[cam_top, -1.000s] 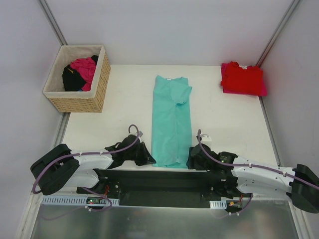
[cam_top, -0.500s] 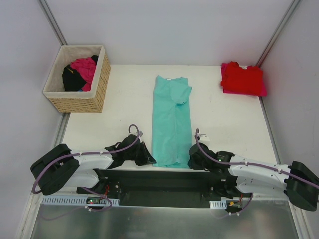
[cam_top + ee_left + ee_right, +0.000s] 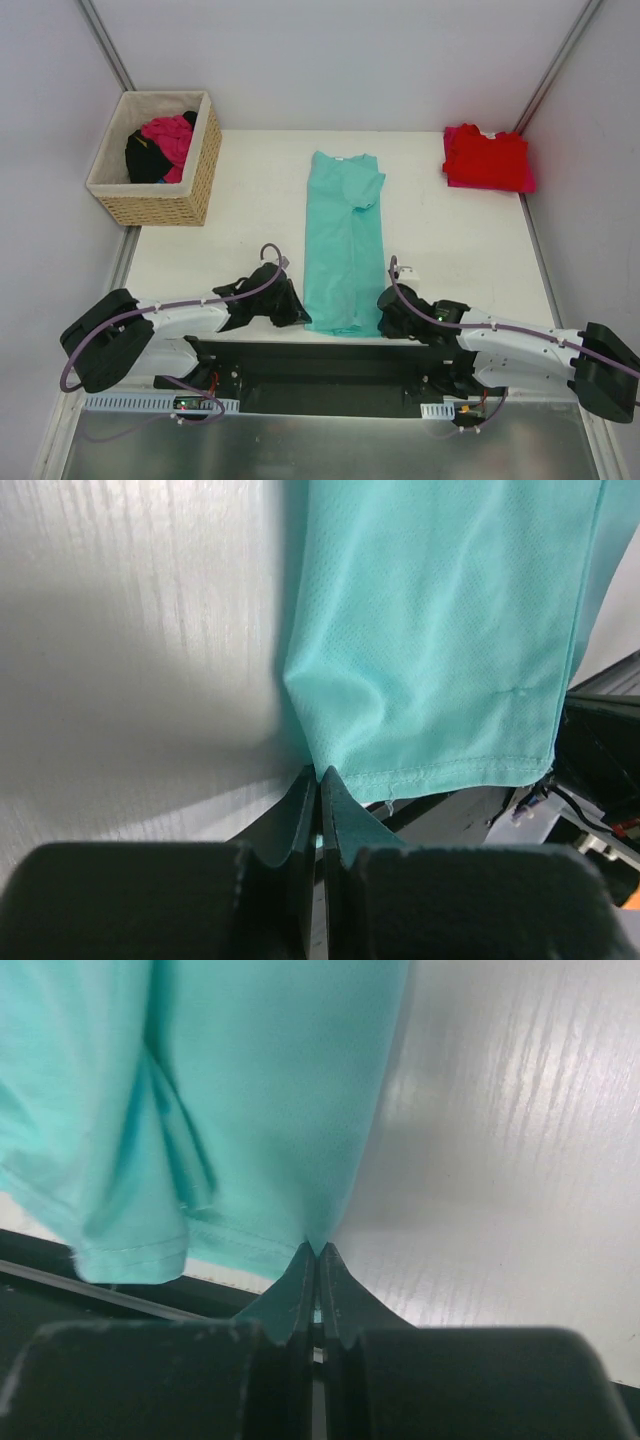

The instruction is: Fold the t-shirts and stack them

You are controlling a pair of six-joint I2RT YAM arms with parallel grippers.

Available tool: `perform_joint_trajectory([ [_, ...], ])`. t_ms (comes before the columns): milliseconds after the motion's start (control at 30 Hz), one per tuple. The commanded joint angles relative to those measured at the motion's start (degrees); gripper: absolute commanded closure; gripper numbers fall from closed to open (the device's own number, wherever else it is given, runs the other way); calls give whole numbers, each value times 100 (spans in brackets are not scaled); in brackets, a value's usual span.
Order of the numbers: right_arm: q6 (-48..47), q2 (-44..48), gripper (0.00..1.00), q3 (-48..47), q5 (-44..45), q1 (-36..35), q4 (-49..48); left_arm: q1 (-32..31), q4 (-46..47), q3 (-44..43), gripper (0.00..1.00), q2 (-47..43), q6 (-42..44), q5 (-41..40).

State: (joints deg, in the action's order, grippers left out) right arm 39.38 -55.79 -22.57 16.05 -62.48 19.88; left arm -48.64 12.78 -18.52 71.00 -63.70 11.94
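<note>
Over the last second the right claw [image 3: 318, 1250] has slid in to the shirt's near right corner and pressed together on the hem. The left claw [image 3: 320, 775], already pinching the near left corner, has edged inward a little. Both now grip the teal t-shirt [image 3: 345, 240], which lies as a long narrow strip down the middle of the bench [image 3: 250, 210], hem at the near edge. The step in hand looks like the end-to-end fold: both arms would need to lift the hem together and carry it level toward the collar. How much cloth each pinch holds cannot be seen. Far right, a folded red t-shirt [image 3: 487, 158] covers a magenta t-shirt [image 3: 528, 183], of which only an edge shows. The basket [image 3: 150, 195] at far left holds bundled cloth that cannot be identified.
</note>
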Motion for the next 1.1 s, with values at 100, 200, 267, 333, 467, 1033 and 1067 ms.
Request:
perform_joint_trajectory([
  [100,-457,86,99,-1029,363,51,578,48,-899,-1047,100,-96,613,-254],
  [200,-659,121,99,-1241,399,192,674,83,-1014,-1451,100,36,789,-245],
  [267,-825,95,100,-1417,355,384,719,127,-1066,-1714,100,98,903,-184],
  [333,-922,95,99,-1539,320,552,745,223,-1102,-1856,100,177,982,-131],
  [467,-1317,51,99,-1707,144,1209,737,478,-1181,-2198,100,317,1166,0],
  [1033,-2189,-2425,100,-3314,-1174,2987,-309,1454,-1181,-3718,100,1662,1642,291],
  [1067,-2162,-2567,99,-3394,-1236,3031,-396,1472,-1190,-3781,100,1758,1642,343],
])
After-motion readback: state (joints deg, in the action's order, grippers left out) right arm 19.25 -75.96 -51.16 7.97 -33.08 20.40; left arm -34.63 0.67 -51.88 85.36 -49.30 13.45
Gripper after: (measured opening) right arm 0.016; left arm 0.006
